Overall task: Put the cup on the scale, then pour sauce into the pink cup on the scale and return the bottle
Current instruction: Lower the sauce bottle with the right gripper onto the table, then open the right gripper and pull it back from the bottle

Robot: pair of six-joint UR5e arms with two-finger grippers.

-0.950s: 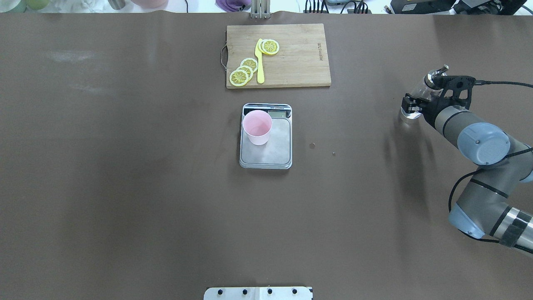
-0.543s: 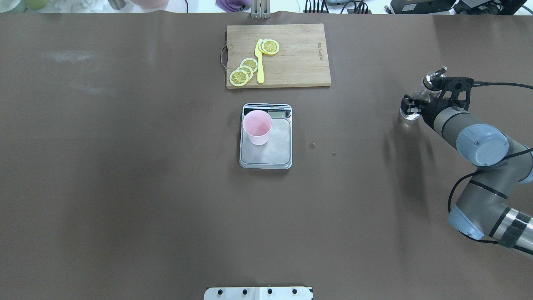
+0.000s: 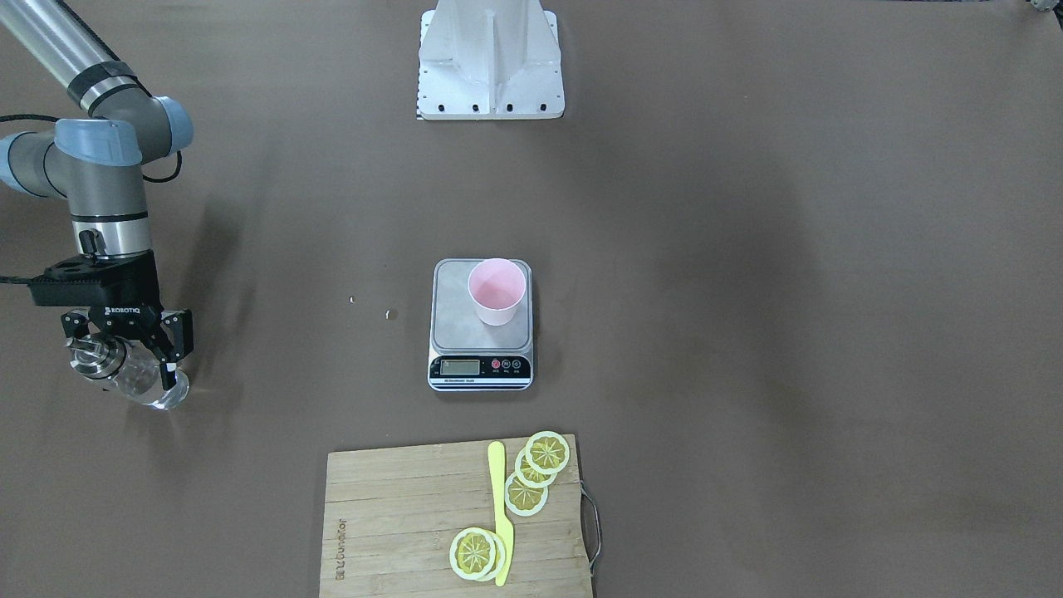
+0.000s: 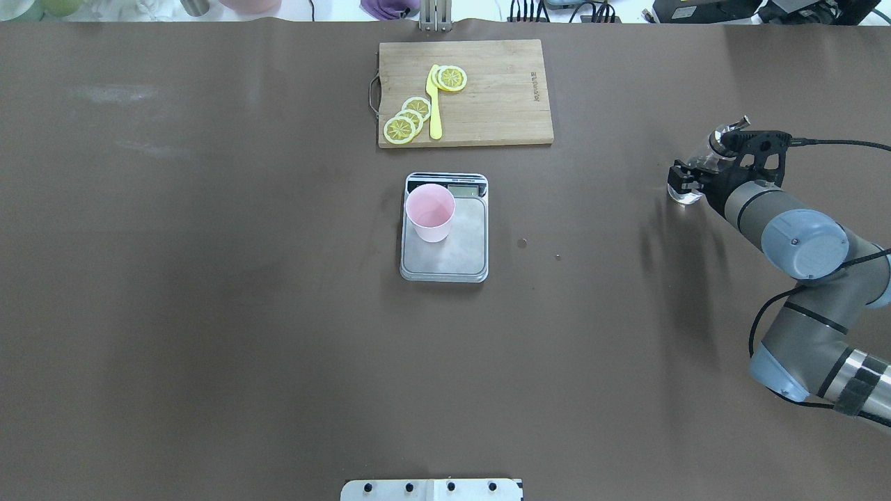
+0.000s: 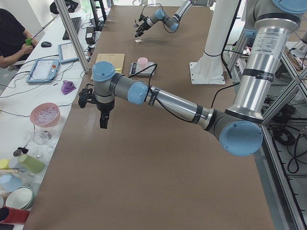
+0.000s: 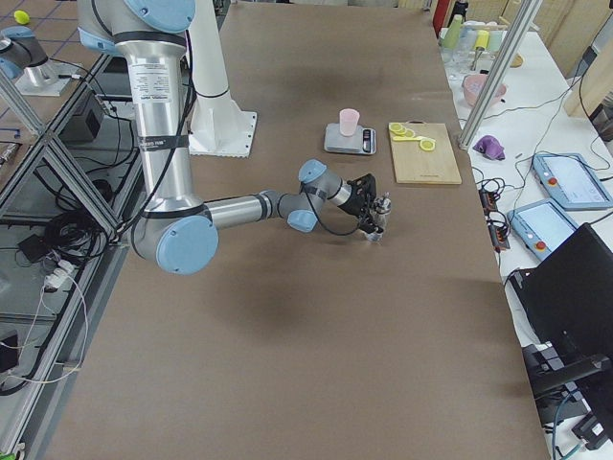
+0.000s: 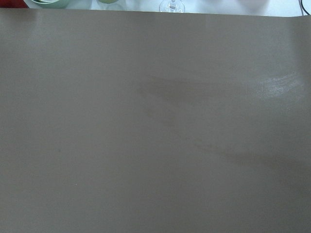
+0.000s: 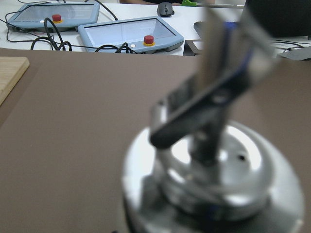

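Cup (image 4: 430,212) stands on the scale (image 4: 463,245). The right gripper (image 3: 124,357) is opening around the bottle (image 3: 151,384), low over the table (image 4: 209,313), well apart. Whether the cup is filled, I can't tell.

The only clutter sits mid-table (image 4: 209,313): the cup (image 4: 430,212) stands on the scale (image 4: 465,252), and just beyond lies the board (image 4: 501,111) with lemon slices (image 4: 407,120) and a knife (image 4: 435,115). Wide bare cloth lies open on either side and toward the robot. At the right edge the right gripper (image 4: 686,182) is releasing the bottle (image 4: 700,163), well apart from the scale, with only two specks (image 4: 522,242) between.
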